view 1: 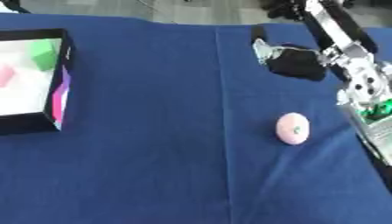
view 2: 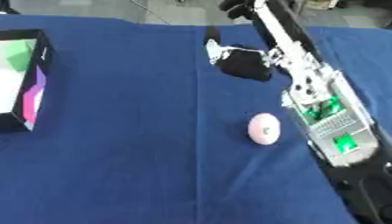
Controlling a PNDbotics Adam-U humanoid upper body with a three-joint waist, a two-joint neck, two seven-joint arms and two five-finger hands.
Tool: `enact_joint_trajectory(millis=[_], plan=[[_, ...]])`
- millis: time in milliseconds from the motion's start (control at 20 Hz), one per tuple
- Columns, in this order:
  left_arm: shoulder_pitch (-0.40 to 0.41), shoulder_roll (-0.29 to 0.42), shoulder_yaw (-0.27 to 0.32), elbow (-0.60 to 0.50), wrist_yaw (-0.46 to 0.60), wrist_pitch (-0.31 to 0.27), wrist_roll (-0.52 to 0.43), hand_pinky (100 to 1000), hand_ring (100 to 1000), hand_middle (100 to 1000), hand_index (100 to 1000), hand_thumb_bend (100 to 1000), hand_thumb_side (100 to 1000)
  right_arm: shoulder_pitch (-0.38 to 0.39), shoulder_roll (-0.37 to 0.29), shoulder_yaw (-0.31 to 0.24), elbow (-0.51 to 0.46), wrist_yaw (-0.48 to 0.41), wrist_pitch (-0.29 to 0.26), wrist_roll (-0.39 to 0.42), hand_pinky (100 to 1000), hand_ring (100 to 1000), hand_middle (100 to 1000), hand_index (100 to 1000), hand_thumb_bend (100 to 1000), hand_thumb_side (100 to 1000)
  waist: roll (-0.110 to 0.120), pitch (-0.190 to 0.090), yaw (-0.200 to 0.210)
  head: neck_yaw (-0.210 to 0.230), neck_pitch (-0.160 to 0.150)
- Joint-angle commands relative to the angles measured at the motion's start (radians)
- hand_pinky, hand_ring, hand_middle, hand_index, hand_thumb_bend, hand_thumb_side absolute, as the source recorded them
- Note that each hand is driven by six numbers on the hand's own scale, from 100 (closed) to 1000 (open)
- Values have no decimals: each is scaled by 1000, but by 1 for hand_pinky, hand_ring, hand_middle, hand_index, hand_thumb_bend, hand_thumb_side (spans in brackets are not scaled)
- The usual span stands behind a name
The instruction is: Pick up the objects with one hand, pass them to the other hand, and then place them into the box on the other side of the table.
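Observation:
A pink round object (view 1: 293, 128) with a small dark spot lies on the blue tablecloth, right of the middle. My right hand (view 1: 295, 62) is black and hangs over the cloth beyond the pink object, apart from it, at the end of the silver and black right arm (view 2: 306, 83) that comes in from the right. A small pale, silvery piece (view 1: 263, 50) shows at the hand's left edge; I cannot make out what it is. The black box (view 1: 63, 83) with a white inside stands at the far left, holding a green object (view 1: 44, 53) and a pink one (view 1: 6, 75).
The blue cloth (view 1: 153, 153) has a straight crease down its middle. The table's far edge runs along the top, with grey floor behind it. The arm's forearm, with green parts (view 2: 330, 109), lies along the right side.

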Motion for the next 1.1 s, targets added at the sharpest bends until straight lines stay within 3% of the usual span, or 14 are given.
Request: enact_joint_trajectory(millis=[50,200,300,450,600,900,1100], plan=[[8,-29,10,-18,55,-108,51,735,749,798,937,229,885,-19,-99,-59,-21,7,-7,181,915,823,775,915,100,140,1,-27,0,-17,0],[23,-49,8,-18,61,-137,67,738,752,796,933,220,884,-19,-174,-79,-21,-9,-24,317,923,851,789,927,205,154,-1,-27,1,-36,0],[27,-50,7,-18,59,-139,70,736,749,791,932,214,882,-16,-218,-84,-21,-8,-46,413,928,867,780,911,326,100,-2,-27,2,-43,-1],[28,-48,4,-18,58,-128,70,736,748,786,927,208,883,-13,-273,-79,-21,9,-101,560,935,887,799,906,344,103,-4,-28,3,-46,-3],[26,-44,1,-18,52,-119,62,737,748,784,925,203,883,-2,-323,-65,-21,52,-154,678,938,903,823,901,434,115,-6,-29,3,-47,-1],[26,-42,-2,-18,48,-105,55,737,748,778,922,201,883,49,-375,-34,-21,123,-166,719,930,900,828,897,465,143,-6,-29,8,-46,7],[22,-43,-5,-18,47,-97,54,737,748,774,919,202,880,69,-391,-14,-21,182,-146,673,907,857,779,851,446,118,-5,-29,10,-50,8]])
